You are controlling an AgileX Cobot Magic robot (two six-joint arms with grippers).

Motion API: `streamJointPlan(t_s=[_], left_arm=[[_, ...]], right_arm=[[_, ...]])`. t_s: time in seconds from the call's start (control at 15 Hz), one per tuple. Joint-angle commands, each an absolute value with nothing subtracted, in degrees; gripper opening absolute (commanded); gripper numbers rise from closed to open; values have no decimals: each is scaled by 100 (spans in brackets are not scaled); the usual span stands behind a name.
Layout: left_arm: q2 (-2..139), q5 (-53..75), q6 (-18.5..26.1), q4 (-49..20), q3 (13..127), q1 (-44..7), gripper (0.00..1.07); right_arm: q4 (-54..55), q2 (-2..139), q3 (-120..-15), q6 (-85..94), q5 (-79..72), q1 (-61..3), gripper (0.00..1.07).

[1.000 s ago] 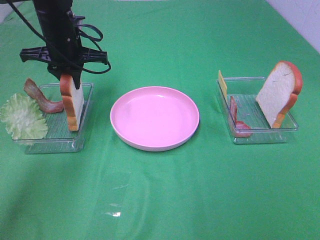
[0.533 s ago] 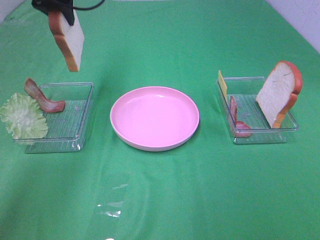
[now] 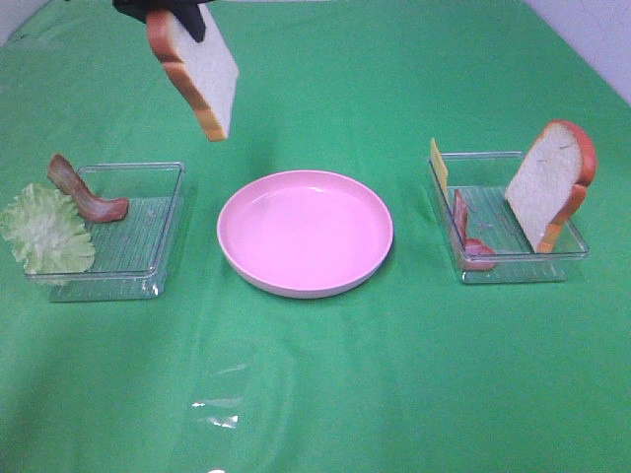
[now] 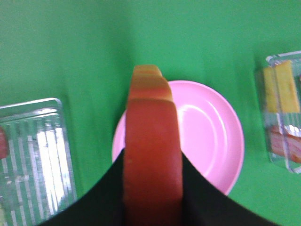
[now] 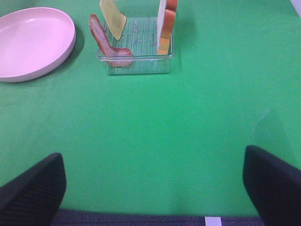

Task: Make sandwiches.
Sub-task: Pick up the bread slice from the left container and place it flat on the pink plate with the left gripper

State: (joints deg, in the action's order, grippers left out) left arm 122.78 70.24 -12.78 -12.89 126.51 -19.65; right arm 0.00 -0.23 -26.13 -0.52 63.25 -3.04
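High camera: the left fingers (image 3: 187,12) are clenched on the crust end of a bread slice (image 3: 200,71), which hangs tilted in the air beneath them, clear of the green-draped bench (image 3: 325,394). Below the fingers lies a pink plate (image 3: 305,232). To their outer side is the left tray (image 3: 138,241), with a bacon strip (image 3: 84,195) leaning over its rim and lettuce (image 3: 44,229) draped across its outer edge. Well away from those fingers, past the plate, the right tray (image 3: 513,268) holds a second bread slice (image 3: 550,182) propped upright, a cheese slice (image 3: 438,163) and a second bacon strip (image 3: 463,232). Left wrist camera: the left fingers (image 4: 101,197) press on both flat faces of the bread slice (image 4: 149,117), its orange-brown crust edge toward the lens. The pink plate (image 4: 211,136) lies directly beyond the fingertips, with the left tray (image 4: 37,150) off to one side and the right tray off to the other. Right wrist camera: the right fingers (image 5: 33,188) stand spread wide with nothing between them, above the green bench (image 5: 155,141). The right tray (image 5: 136,66) sits well ahead of them, carrying the second bacon strip (image 5: 108,44), the cheese slice (image 5: 113,16) and the second bread slice (image 5: 167,26). The pink plate (image 5: 33,42) lies near that tray.
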Motion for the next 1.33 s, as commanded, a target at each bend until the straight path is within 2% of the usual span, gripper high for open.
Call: streamJointPlan(t_s=[0.07, 0.4, 0.67, 0.87, 1.07, 1.33], left_arm=[[12645, 7179, -762, -2303, 12662, -2275, 6], [13470, 7105, -527, -3031, 12662, -2767, 6], [13814, 6686, -533, -3249, 12668, -2796, 6], [13837, 6394, -602, -3249, 12668, -2796, 6], [13946, 6480, -791, -3209, 12668, -2773, 6], [14209, 6589, -819, -3180, 12668, -2773, 6]], right_arm=[[0, -212, -2607, 0, 6314, -275, 97], [0, -212, -2607, 0, 6314, -275, 97], [0, -212, -2607, 0, 6314, -275, 97], [0, -212, -2607, 0, 6314, -275, 97], [0, -212, -2607, 0, 6314, -275, 97], [0, -212, -2607, 0, 6314, -275, 97]])
